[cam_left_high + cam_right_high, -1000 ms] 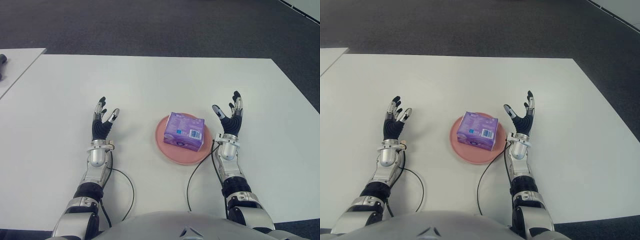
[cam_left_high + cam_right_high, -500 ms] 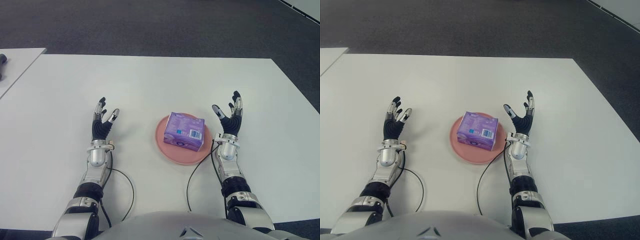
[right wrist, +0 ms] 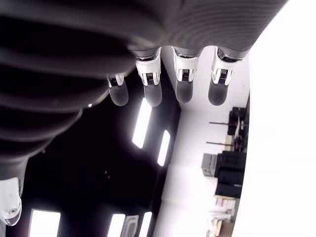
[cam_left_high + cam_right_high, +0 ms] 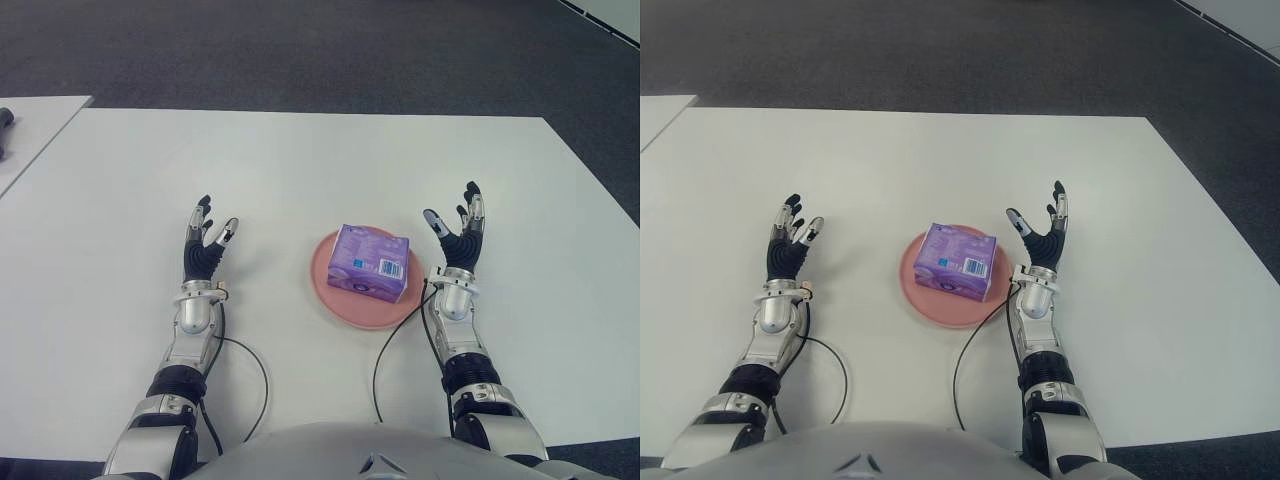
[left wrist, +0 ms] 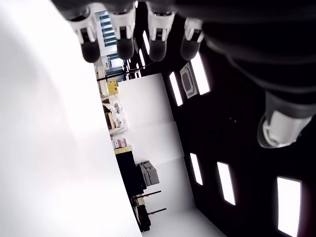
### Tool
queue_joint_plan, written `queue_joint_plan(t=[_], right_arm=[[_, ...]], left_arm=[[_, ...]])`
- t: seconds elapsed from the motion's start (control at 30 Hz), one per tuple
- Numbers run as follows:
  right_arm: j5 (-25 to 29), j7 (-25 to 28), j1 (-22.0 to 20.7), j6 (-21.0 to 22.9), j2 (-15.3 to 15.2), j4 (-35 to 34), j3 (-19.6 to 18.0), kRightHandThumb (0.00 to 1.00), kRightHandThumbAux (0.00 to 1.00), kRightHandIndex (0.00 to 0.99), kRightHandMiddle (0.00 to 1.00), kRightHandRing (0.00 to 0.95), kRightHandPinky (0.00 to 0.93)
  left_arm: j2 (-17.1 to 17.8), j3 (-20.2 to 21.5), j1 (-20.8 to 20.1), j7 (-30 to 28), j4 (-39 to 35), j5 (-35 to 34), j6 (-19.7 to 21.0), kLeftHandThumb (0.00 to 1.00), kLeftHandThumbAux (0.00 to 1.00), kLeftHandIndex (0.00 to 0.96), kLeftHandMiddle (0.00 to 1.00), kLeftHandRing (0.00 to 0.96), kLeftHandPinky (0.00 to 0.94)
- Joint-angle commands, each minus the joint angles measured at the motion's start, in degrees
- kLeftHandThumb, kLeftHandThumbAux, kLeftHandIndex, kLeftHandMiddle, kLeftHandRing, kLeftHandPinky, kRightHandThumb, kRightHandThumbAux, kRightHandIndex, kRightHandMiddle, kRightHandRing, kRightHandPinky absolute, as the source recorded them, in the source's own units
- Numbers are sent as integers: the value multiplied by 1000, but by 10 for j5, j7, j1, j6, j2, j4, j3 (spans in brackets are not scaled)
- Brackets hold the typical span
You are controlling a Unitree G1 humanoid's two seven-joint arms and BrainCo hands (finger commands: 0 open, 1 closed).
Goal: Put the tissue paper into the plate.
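Observation:
A purple pack of tissue paper [image 4: 371, 262] lies on the pink plate [image 4: 335, 297] near the middle of the white table. My right hand [image 4: 456, 231] is held up just to the right of the plate, fingers spread, palm empty. My left hand [image 4: 205, 242] shows well to the left of the plate, fingers also spread and holding nothing. Both wrist views show only straight fingertips [image 3: 150, 81] against the ceiling, with nothing between them.
The white table [image 4: 300, 170] stretches wide around the plate. A second white table [image 4: 30, 125] edges in at the far left, with a dark object [image 4: 4, 120] on it. Black cables [image 4: 245, 365] run from both wrists towards my body. Dark carpet lies beyond.

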Motion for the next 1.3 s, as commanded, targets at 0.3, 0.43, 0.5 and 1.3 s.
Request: queue_joint_plan(t=[0.3,0.43,0.5,1.3], right_arm=[[-1,-1,5,1,3,2,1,0,533,0,0,0,0],[-1,0,5,1,3,2,1,0,533,0,0,0,0],[0,0,5,1,2,2,1,0,533,0,0,0,0],[3,3,2,0,-1,7,-1,0,533,0,0,0,0]], left_arm=[[-1,-1,16,-7,7,1,7,0,475,0,0,0,0],[-3,-1,16,-8,2,0,15,0,474,0,0,0,0],[-3,-1,15,-9,2,0,16,0,472,0,0,0,0],[-2,-7,9,-17,9,-1,-7,0,465,0,0,0,0]])
